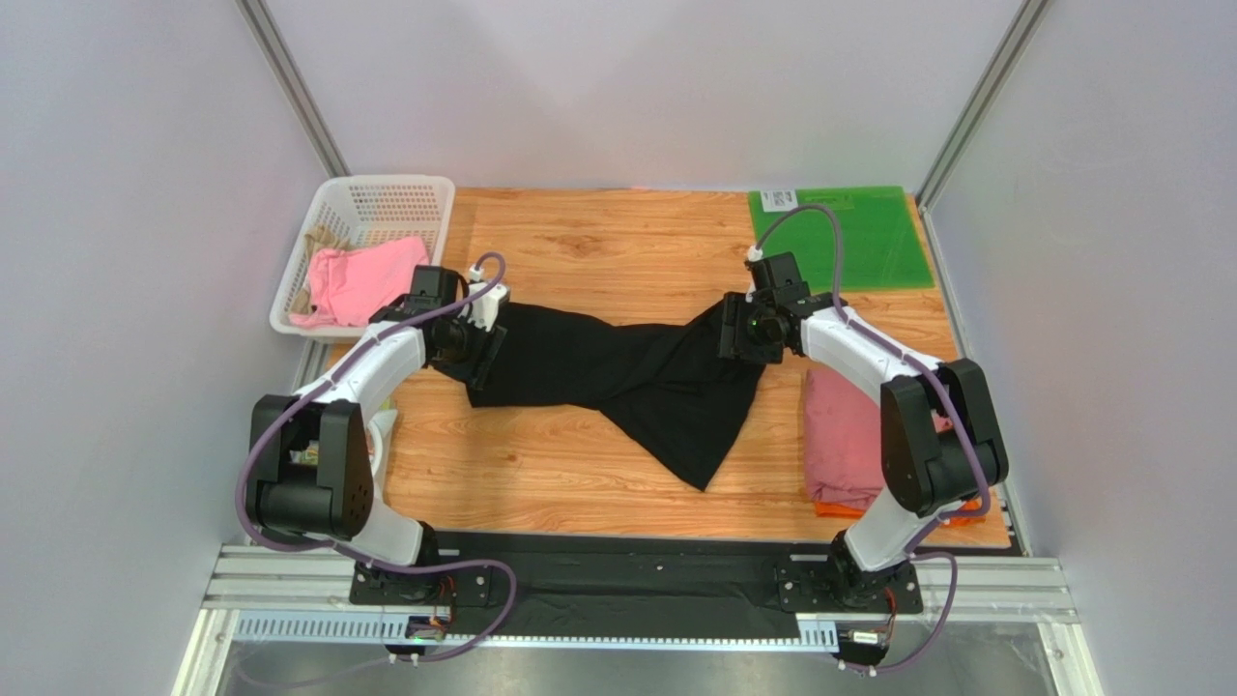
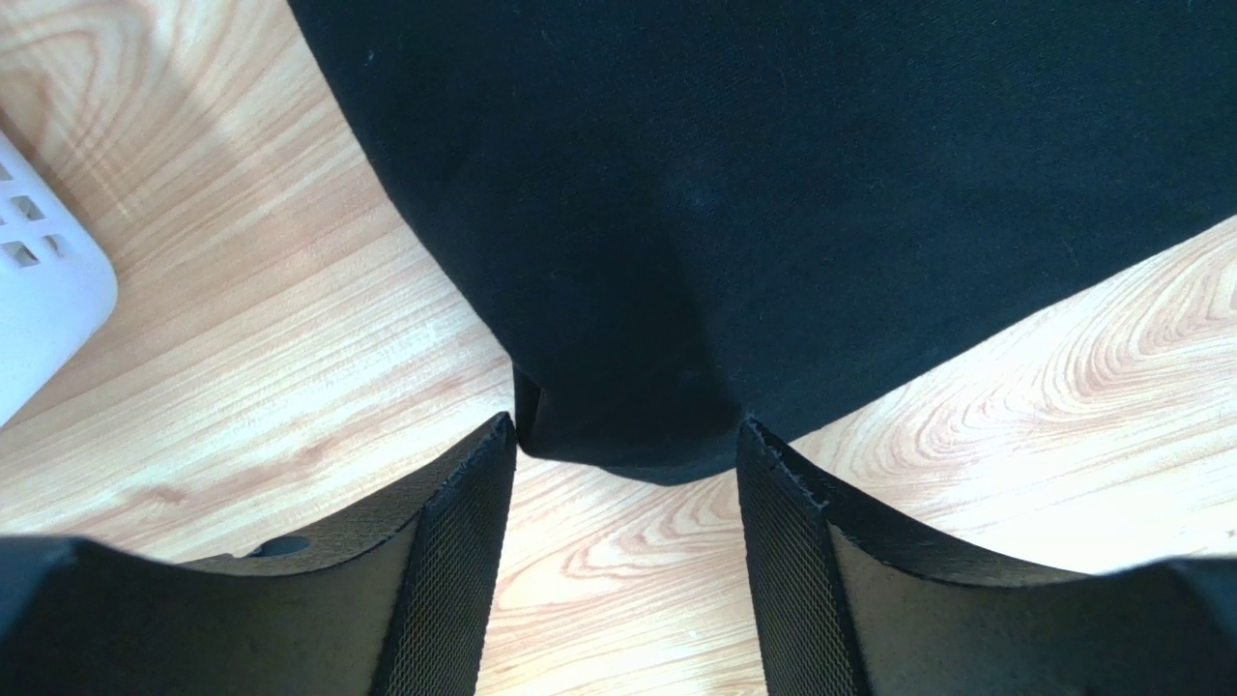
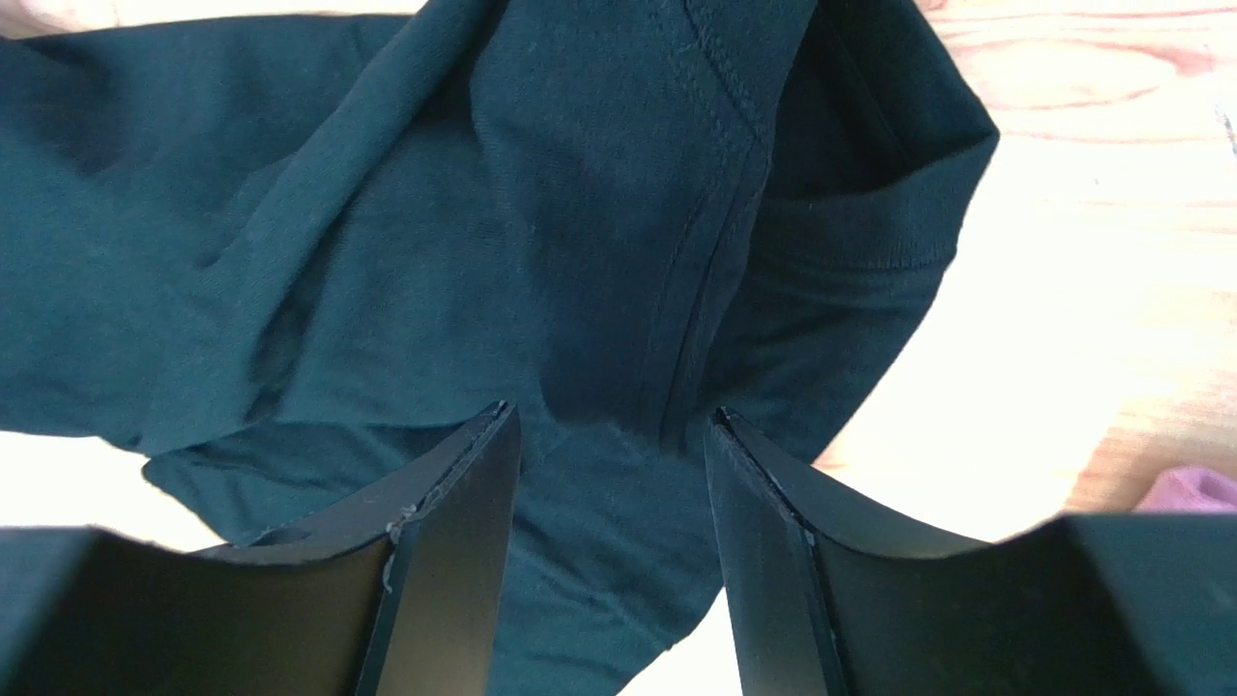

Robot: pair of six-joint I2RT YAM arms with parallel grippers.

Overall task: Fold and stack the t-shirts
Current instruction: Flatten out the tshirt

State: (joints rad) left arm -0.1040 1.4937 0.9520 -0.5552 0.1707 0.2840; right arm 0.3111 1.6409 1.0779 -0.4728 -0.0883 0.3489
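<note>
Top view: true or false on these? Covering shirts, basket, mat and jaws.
1. The black shirt stretches between the left gripper and the right gripper. True.
2. The basket is empty. False: a pink shirt lies in it.
3. The mat lies at the far right corner. True.
4. The folded stack sits on the mat. False: it sits on the table, nearer than the mat, by the right arm.
5. Both grippers' jaws are shut. False: both pairs stand apart at the black shirt.
</note>
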